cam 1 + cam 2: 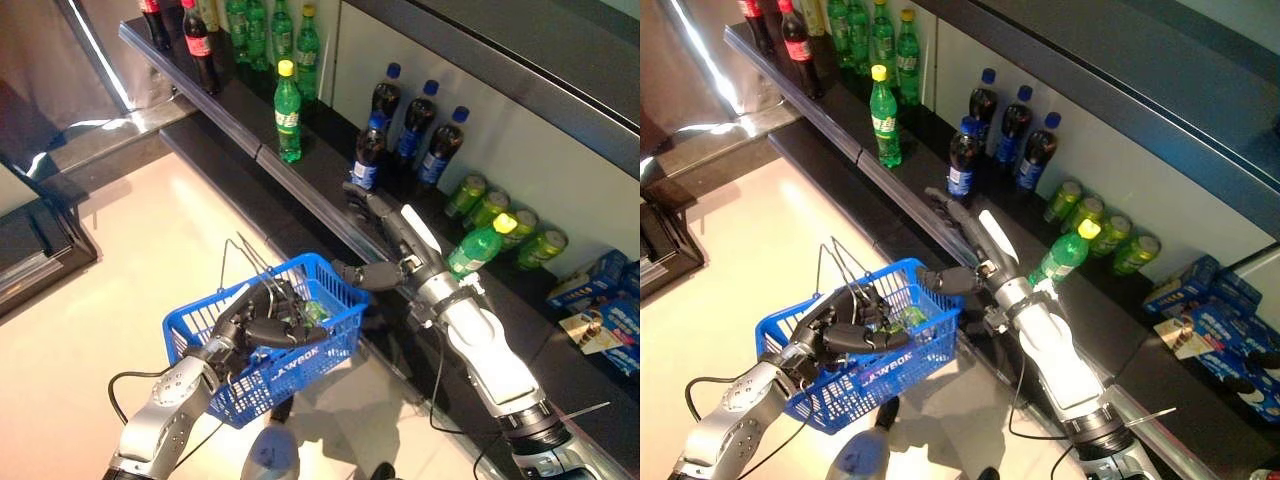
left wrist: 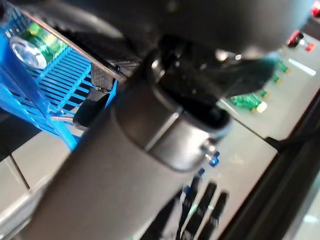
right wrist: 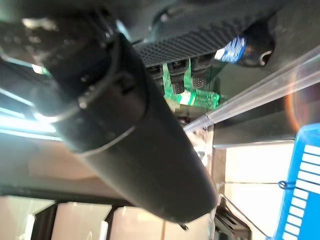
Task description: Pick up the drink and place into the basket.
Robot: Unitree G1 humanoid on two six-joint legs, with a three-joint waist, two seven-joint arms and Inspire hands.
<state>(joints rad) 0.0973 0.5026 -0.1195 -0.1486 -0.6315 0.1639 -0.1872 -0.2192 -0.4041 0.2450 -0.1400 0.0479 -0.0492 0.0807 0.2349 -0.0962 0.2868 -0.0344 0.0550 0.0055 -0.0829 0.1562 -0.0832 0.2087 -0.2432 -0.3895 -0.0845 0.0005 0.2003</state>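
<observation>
My left hand is curled round the wire handles of a blue plastic basket, holding it over the floor in front of the shelf. A green can lies inside the basket. My right hand is open, with straight fingers reaching along the shelf. Its fingertips are just short of the front dark cola bottle with a blue cap, also seen in the right wrist view. A green bottle with a yellow cap stands upright just behind my right wrist.
Three more dark blue-capped bottles stand behind the front one. A green bottle stands alone further left, with others at the far end. Several green cans and blue boxes lie to the right. The shelf's clear front rail runs diagonally.
</observation>
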